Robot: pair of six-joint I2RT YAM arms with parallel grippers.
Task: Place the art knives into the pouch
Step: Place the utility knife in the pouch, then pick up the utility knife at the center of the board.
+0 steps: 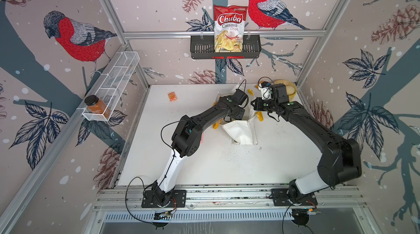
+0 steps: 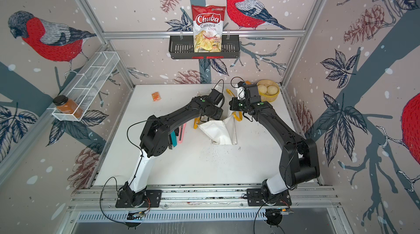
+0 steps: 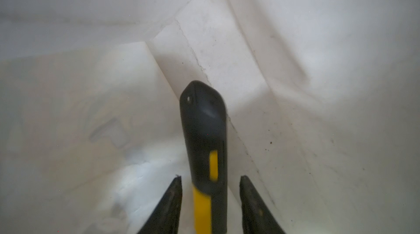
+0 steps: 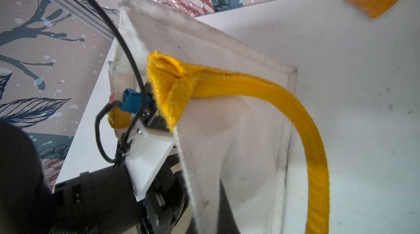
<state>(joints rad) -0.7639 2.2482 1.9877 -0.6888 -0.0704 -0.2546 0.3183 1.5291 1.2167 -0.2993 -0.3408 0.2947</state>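
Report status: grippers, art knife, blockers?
Left gripper open, jaws clear of art knife. Knife inside pouch. Right gripper shut on pouch rim. No obstruction visible inside.

You're looking at a pouch [image 3: 295, 39] of white woven cloth, matt, creased and speckled with dark grit. Its handle [image 4: 316, 153] is coarse yellow webbing, fuzzy at the edge. The art knife [image 3: 204, 119] has a smooth, dull black plastic shell with yellow insets. Your bench [image 1: 204, 164] is smooth matt white, the chips bag [image 1: 229, 28] is glossy film, and the frame rail [image 1: 159, 34] is bare satin metal.
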